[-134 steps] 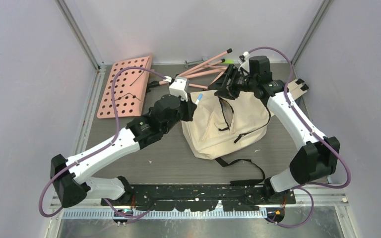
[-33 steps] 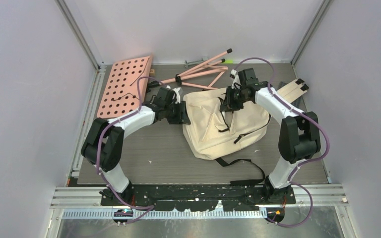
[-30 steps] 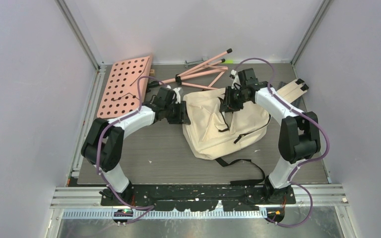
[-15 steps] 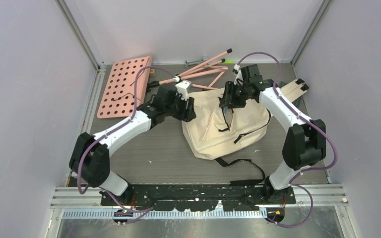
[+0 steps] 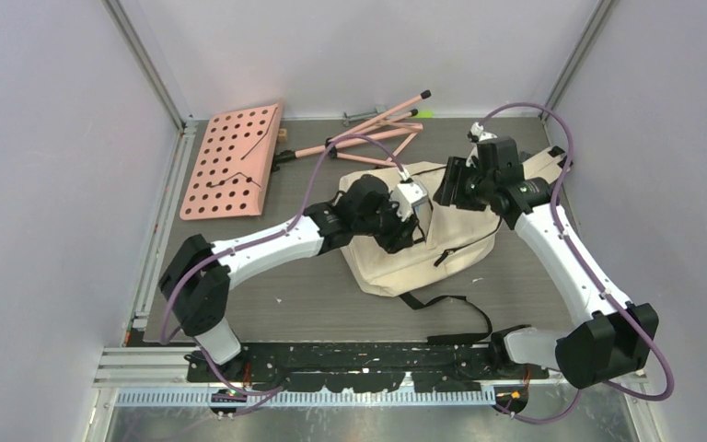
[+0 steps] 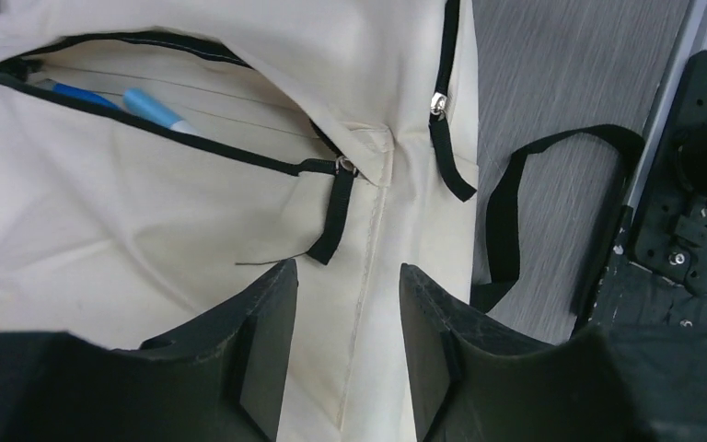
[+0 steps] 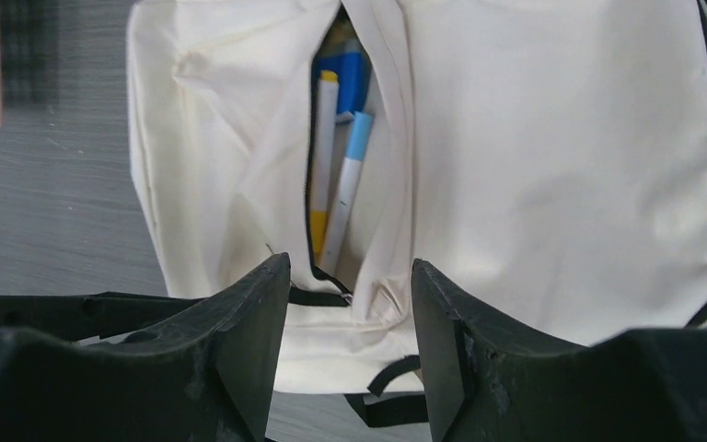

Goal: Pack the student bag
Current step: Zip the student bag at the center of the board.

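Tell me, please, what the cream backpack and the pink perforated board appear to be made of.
The cream-beige soft backpack looks like matte cotton or canvas cloth: it creases and slumps. The pink flat board with round holes seems rigid and smooth, possibly painted metal or plastic.

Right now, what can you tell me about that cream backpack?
The backpack is soft cream cloth with black zippers and straps, lying slumped on the grey table. One pocket gapes open, showing pens inside, blue- and yellow-capped. A strap trails toward the near edge.
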Robot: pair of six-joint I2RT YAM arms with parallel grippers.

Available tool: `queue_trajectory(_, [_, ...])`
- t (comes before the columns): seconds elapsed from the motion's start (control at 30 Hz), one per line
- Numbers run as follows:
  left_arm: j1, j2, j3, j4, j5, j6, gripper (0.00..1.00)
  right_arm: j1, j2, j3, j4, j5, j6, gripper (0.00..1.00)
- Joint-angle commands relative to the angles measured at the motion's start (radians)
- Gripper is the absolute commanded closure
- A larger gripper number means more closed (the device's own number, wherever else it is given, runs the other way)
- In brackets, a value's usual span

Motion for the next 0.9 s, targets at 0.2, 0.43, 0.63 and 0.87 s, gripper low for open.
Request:
queue_trajectory(0.2, [-0.024,0.125,0.097,0.005,0.017,0.118,0.56,0.002,-0.111,-0.111,-0.036,0.091,0.055,0.43])
queue_trajectory(0.43, [-0.027,0.188,0.103,0.001,-0.020,0.142,0.57,0.000,-0.112,-0.114,-0.037,0.084,0.053,0.43])
queue_trajectory(0.63, [-0.040,0.226,0.097,0.026,-0.110,0.164,0.58,0.000,-0.114,-0.126,-0.036,0.081,0.051,0.43])
queue_trajectory(0.87, [-0.044,0.221,0.109,0.024,-0.201,0.151,0.98,0.000,-0.118,-0.152,-0.059,0.073,0.045,0.43])
